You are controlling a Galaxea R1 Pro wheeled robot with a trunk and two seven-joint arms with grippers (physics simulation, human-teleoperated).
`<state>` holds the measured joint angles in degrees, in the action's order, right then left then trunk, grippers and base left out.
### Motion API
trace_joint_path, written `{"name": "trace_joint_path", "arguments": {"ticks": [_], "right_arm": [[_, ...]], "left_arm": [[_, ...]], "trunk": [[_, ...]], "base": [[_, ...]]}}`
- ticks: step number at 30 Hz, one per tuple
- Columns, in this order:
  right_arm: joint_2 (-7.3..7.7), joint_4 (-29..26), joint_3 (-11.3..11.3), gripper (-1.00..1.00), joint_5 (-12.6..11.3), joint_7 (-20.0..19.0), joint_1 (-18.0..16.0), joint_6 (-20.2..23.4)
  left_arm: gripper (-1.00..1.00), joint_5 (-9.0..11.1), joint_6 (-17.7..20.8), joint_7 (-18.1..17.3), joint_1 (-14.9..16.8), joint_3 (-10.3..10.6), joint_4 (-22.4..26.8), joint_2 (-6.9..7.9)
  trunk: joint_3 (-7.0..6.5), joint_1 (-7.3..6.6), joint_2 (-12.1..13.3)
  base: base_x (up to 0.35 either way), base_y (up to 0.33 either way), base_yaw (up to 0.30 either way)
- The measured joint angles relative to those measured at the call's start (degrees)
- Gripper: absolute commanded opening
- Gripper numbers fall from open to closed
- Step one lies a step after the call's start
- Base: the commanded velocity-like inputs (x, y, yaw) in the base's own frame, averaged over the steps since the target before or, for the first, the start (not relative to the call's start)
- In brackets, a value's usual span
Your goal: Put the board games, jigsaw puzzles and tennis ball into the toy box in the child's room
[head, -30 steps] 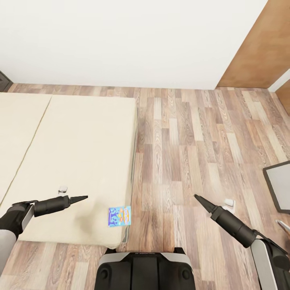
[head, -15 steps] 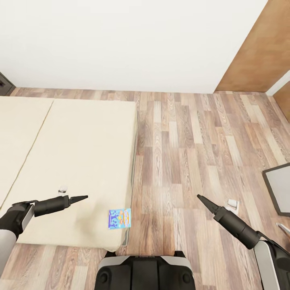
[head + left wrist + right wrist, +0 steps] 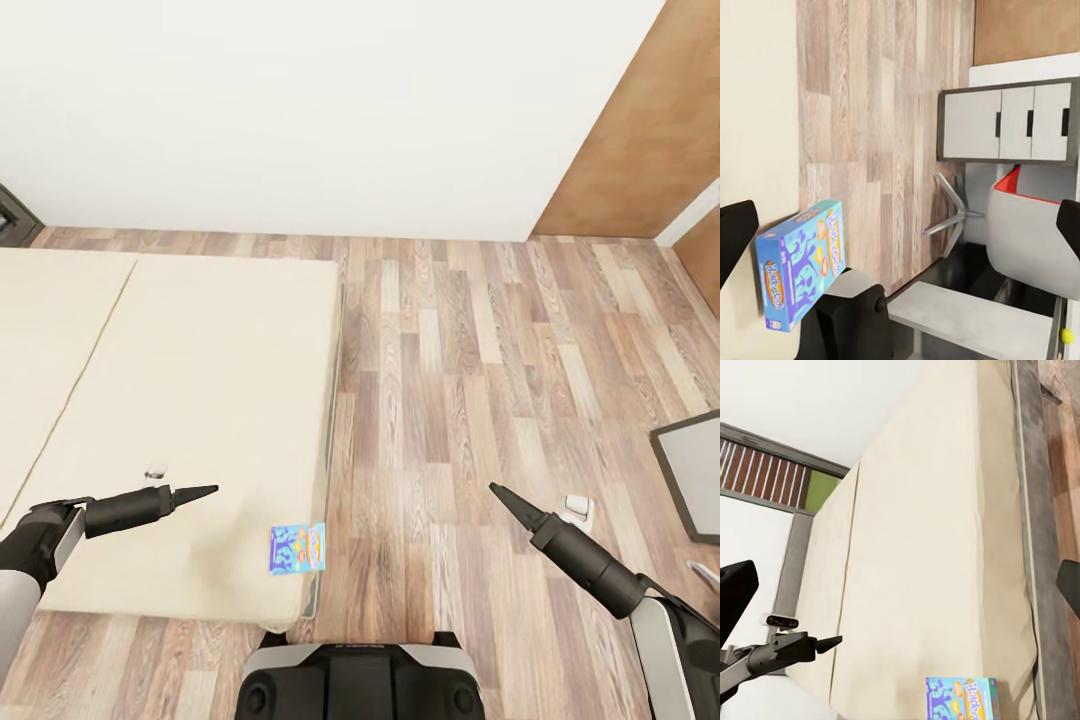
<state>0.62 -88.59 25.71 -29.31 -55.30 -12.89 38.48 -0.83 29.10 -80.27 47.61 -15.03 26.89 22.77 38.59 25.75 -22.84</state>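
While the robot stands at the near end of the bed (image 3: 200,380), one blue board game (image 3: 297,549) lies flat on the mattress close to its near right corner, beside the wooden floor (image 3: 470,380). The left gripper (image 3: 196,492) hovers over the bed, a little to the left of the game and apart from it; the right gripper (image 3: 506,503) hangs over the floor, well apart from the game. Both arms are held out in front, probably to keep them free for a reach toward the box. In the wrist views the fingertips sit at opposite edges with nothing between them, so both claws are wide and empty. In the left wrist view the table (image 3: 1009,124) with its white drawers shows, and a small yellow-green dot (image 3: 1064,336), perhaps the tennis ball, is too small to tell. The game's lettering is hard to read.
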Motion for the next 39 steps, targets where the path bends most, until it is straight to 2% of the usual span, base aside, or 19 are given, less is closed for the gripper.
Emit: {"name": "trace_joint_path", "arguments": {"ticks": [27, 39], "right_arm": [[0.00, 0.0, 0.0, 1.00, -0.1, 0.0, 0.0, 0.0], [0.00, 0.0, 0.0, 1.00, -0.1, 0.0, 0.0, -0.1]], "left_arm": [[1.00, 0.0, -0.1, 0.5, 0.0, 0.2, 0.0, -0.05], [1.00, 0.0, -0.1, 3.6, 0.0, 0.2, 0.0, -0.21]], "trunk": [[-2.57, 0.00, 0.0], [-3.71, 0.00, 0.0]], "base": [[0.000, 0.000, 0.000], [0.000, 0.000, 0.000]]}}
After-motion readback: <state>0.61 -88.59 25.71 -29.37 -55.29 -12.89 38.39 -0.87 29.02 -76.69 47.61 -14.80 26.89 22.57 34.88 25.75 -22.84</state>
